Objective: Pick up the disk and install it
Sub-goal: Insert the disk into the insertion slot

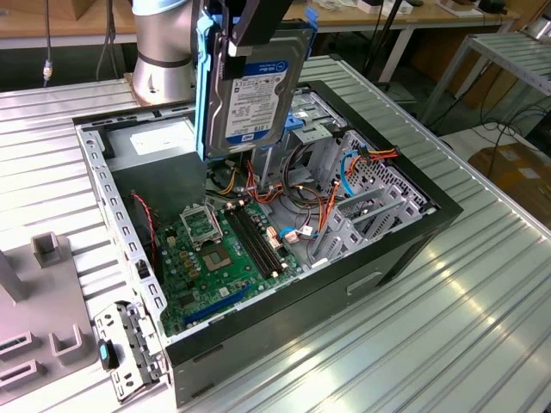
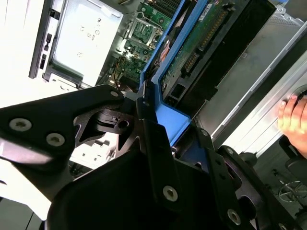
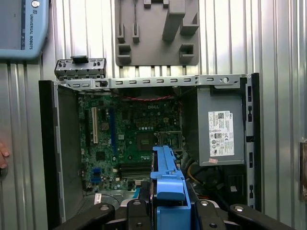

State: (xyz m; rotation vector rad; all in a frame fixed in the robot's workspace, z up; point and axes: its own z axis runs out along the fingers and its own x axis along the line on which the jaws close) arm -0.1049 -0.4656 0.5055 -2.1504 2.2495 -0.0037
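One claw (image 1: pixel 251 24), clenched on the disk (image 1: pixel 258 86): the black fingers (image 2: pixel 156 143) press on the disk's two flat faces near its upper end. The disk hangs upright below the claw, label face toward the exterior camera, and in the second wrist view its green circuit side (image 2: pixel 201 43) shows. In the first wrist view the claw (image 3: pixel 168 213) and the edge of the disk (image 3: pixel 167 175) sit over the motherboard.

Below: the open computer case (image 1: pixel 362 288), lying on its side with the lid off. The disk is held above it, clear of the case rim and touching nothing inside. Inside are the motherboard (image 1: pixel 219 249), loose orange and red cables (image 1: pixel 331 185) toward the exterior view's right, and a grey power supply with a white sticker (image 3: pixel 220 129) at one end.

Surface: ribbed metal bench (image 1: pixel 456 327), bare on the exterior view's right of the case. On the exterior view's left are a grey fixture block (image 1: pixel 39 323) and, just beside the case corner, a grey cage with a blue latch (image 1: pixel 129 344).

A person's hand (image 2: pixel 292 117) rests at the bench edge, well apart from the claw.

Room: wooden tables (image 1: pixel 430 17) and a metal rack (image 1: pixel 508 60) behind the bench.
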